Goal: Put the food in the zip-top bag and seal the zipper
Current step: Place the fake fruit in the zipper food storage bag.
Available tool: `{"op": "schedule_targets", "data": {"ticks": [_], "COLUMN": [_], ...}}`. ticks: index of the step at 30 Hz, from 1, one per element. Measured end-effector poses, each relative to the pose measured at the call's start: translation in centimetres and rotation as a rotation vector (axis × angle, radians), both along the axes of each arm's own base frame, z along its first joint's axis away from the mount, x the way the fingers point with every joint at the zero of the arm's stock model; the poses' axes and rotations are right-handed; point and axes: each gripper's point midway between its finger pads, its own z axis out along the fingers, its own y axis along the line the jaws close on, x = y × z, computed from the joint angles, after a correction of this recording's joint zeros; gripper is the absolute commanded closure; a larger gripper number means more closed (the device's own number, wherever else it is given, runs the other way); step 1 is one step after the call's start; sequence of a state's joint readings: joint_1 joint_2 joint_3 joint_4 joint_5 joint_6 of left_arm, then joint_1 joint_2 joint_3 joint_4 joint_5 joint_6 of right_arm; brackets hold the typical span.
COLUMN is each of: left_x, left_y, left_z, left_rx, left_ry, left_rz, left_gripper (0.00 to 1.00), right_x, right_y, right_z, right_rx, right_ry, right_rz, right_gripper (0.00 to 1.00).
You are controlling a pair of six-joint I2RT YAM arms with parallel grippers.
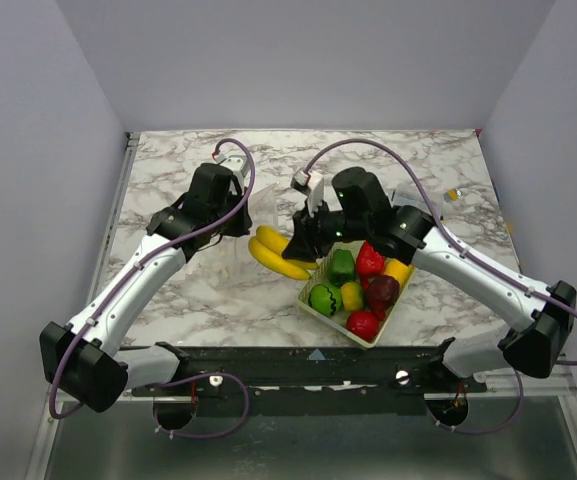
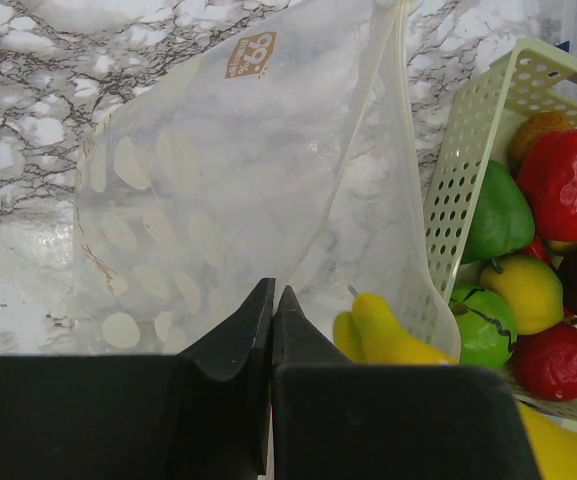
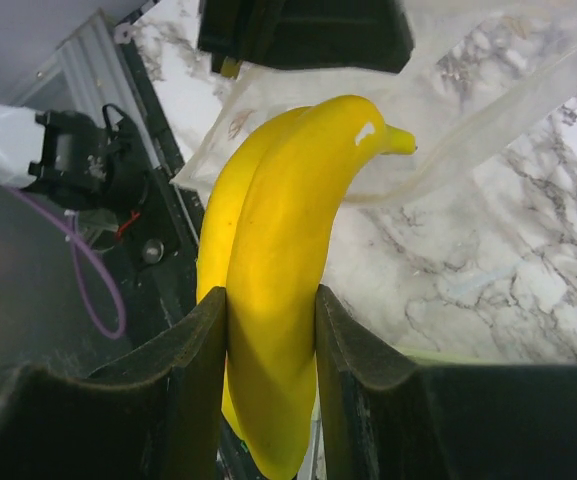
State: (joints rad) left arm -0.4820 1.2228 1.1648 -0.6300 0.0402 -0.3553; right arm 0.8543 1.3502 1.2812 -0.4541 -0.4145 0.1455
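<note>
The clear zip-top bag (image 2: 238, 170) lies on the marble table, faint in the top view (image 1: 230, 252). My left gripper (image 2: 273, 295) is shut on its near edge and holds the mouth up; it also shows in the top view (image 1: 236, 222). The zipper strip (image 2: 400, 120) runs along the mouth rim. My right gripper (image 3: 270, 295) is shut on the yellow bananas (image 3: 288, 200), whose tip (image 2: 378, 325) is at the bag's mouth. In the top view the bananas (image 1: 273, 255) lie between my two grippers. Red, green, yellow and dark red food pieces (image 1: 370, 258) sit in the basket.
The pale yellow-green lattice basket (image 1: 308, 303) stands right of the bag, close to my right gripper (image 1: 303, 245); its wall (image 2: 468, 130) is beside the bag's mouth. A small orange item (image 1: 453, 194) lies at the back right. A black rail (image 1: 308, 360) runs along the near edge.
</note>
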Motion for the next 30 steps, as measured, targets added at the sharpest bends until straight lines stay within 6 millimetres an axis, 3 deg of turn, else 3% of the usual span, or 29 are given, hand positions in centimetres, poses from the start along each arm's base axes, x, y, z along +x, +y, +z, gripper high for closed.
{"op": "schedule_targets", "data": {"ticks": [5, 11, 19, 26, 30], "left_x": [0.0, 0.2, -0.1, -0.4, -0.4], "left_y": [0.0, 0.0, -0.5, -1.7, -2.0], "left_z": [0.1, 0.2, 0.0, -1.2, -1.1], "left_rx": [0.002, -0.001, -0.019, -0.046, -0.063], "left_ry": [-0.005, -0.011, 0.005, 0.069, 0.071], "left_rz": [-0.001, -0.001, -0.026, -0.063, -0.070], "left_gripper": [1.00, 1.00, 1.00, 1.00, 1.00], "right_x": [3.4, 6.8, 8.1, 9.2, 9.8], "right_y": [1.7, 2.1, 2.3, 2.1, 2.8], "right_z": [0.1, -2.1, -2.4, -6.5, -6.4], "right_rx": [-0.088, -0.262, -0.298, -0.229, -0.110], "right_ry": [-0.013, -0.036, -0.082, -0.005, 0.077], "right_rz": [-0.078, -0.230, -0.411, -0.629, -0.770], "right_gripper": [0.99, 0.98, 0.97, 0.98, 0.98]}}
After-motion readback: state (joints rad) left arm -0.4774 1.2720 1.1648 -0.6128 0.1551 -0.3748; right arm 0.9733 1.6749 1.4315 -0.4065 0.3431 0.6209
